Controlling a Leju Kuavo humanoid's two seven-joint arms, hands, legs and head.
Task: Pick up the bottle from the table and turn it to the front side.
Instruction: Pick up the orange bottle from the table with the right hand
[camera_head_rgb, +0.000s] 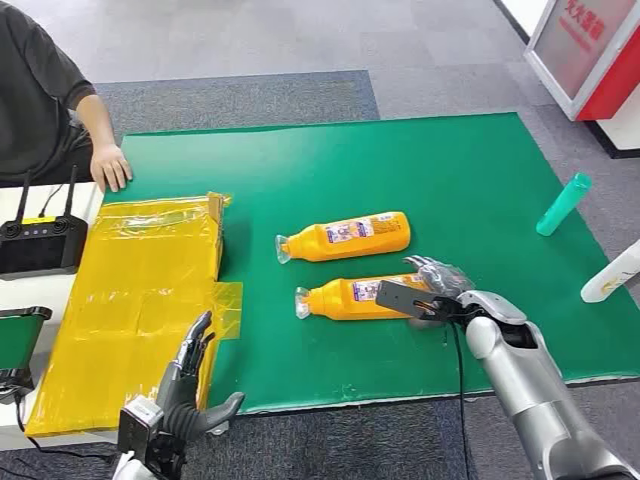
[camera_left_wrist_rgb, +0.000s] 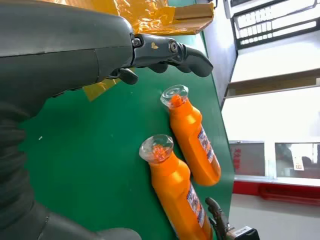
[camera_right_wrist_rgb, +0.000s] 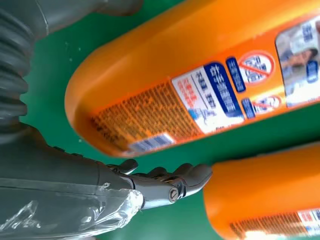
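Two orange bottles with clear caps lie on their sides on the green mat (camera_head_rgb: 468, 180), caps pointing left. The nearer bottle (camera_head_rgb: 351, 297) (camera_left_wrist_rgb: 177, 192) (camera_right_wrist_rgb: 181, 85) shows a printed label with small text and a barcode. The farther bottle (camera_head_rgb: 346, 238) (camera_left_wrist_rgb: 194, 145) (camera_right_wrist_rgb: 264, 195) lies parallel behind it. My right hand (camera_head_rgb: 432, 288) (camera_right_wrist_rgb: 158, 182) is at the nearer bottle's base, its fingers (camera_right_wrist_rgb: 188, 175) stretched into the gap between the bottles, with no firm grip visible. My left hand (camera_head_rgb: 189, 385) (camera_left_wrist_rgb: 166, 52) hovers open at the table's front edge, holding nothing.
A yellow-wrapped flat package (camera_head_rgb: 136, 290) lies at the mat's left. A person's hand (camera_head_rgb: 112, 165) rests at the back left corner. A black controller (camera_head_rgb: 38, 240) sits at far left. A teal bottle (camera_head_rgb: 563, 204) and a white bottle (camera_head_rgb: 611, 272) lie at the right.
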